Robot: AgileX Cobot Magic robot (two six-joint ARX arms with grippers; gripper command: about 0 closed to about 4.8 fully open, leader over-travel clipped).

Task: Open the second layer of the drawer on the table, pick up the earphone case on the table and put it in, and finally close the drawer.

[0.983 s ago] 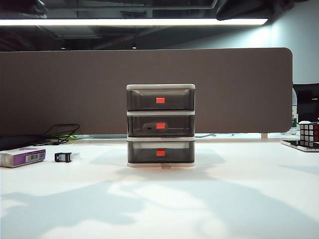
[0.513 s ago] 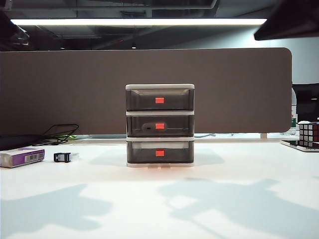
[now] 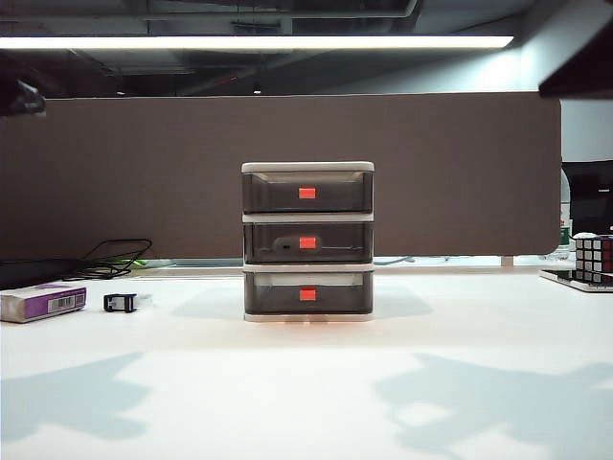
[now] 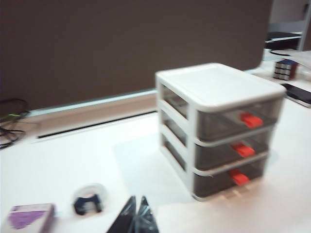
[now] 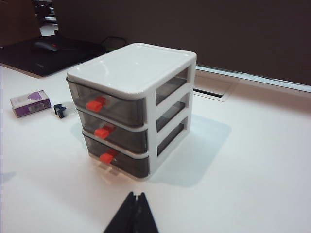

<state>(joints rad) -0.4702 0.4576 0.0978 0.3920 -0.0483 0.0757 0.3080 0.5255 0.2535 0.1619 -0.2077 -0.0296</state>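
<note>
left pincer (image 4: 137,213) closed, right pincer (image 5: 134,213) closed

drawer (image 3: 307,241): white-grey frame, smoky grey trays, red-orange handles. table (image 3: 306,383) white. box (image 3: 42,302) purple/white. clip (image 3: 120,303) black.

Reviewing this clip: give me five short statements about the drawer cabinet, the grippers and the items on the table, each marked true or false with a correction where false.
1. All three trays of the drawer are pushed in. True.
2. The earphone case lies on the open table in front of the cabinet. False: a pale rounded shape shows inside the second layer of the drawer; none lies on the tabletop.
3. The left gripper is shut and holds nothing. True.
4. The right gripper grips the middle handle. False: it is shut, apart from the cabinet.
5. The purple-and-white box lies beside the Rubik's cube. False: they lie at opposite table ends.
</note>
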